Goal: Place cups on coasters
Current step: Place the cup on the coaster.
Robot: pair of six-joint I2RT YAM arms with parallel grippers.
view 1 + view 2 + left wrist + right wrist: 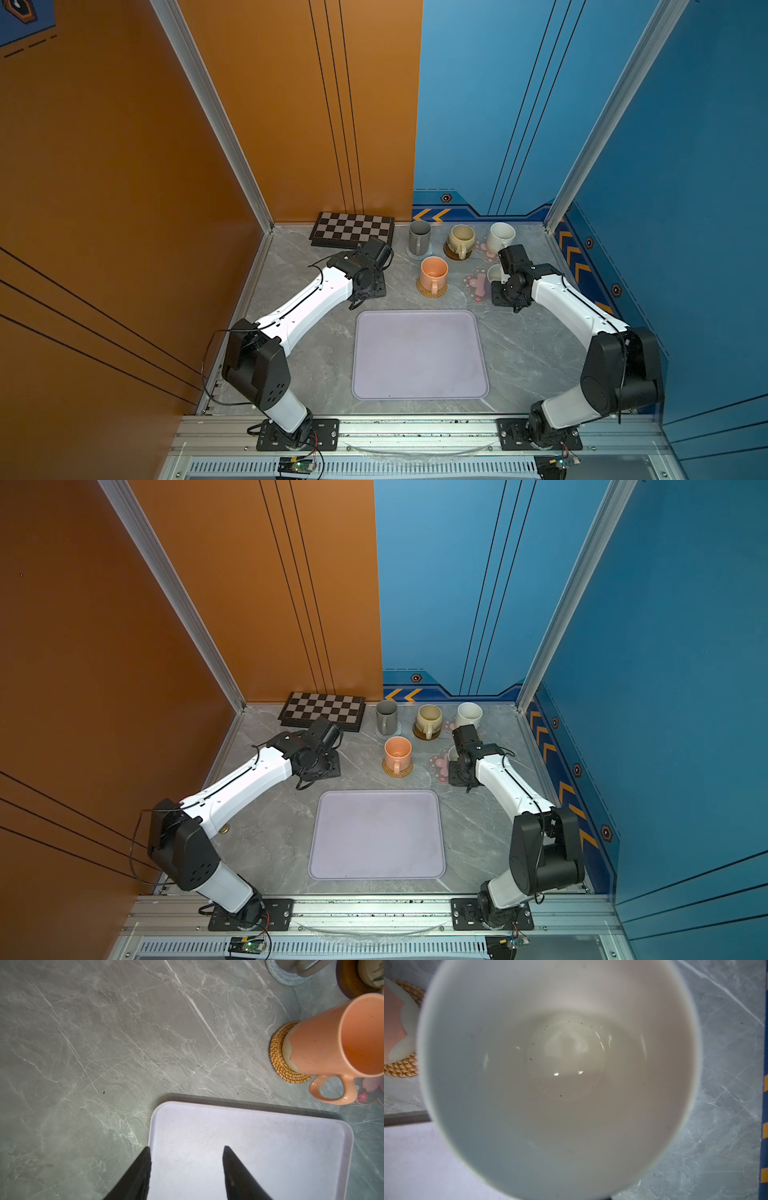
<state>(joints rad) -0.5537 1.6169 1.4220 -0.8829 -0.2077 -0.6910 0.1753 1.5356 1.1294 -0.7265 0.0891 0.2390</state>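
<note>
I see soft, even light in both top views. The cup [560, 1084] sits close, its rim blurry, tiny shiny spots inside.

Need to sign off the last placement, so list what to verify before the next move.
1. Right gripper shut on white-inside mug: ok.
2. Front pink flower coaster free of other cups: ok.
3. Mug centred over that coaster: cannot tell.
4. Orange mug seated on rattan coaster: ok.
5. Left gripper open, empty, apart from the cups: ok.
</note>
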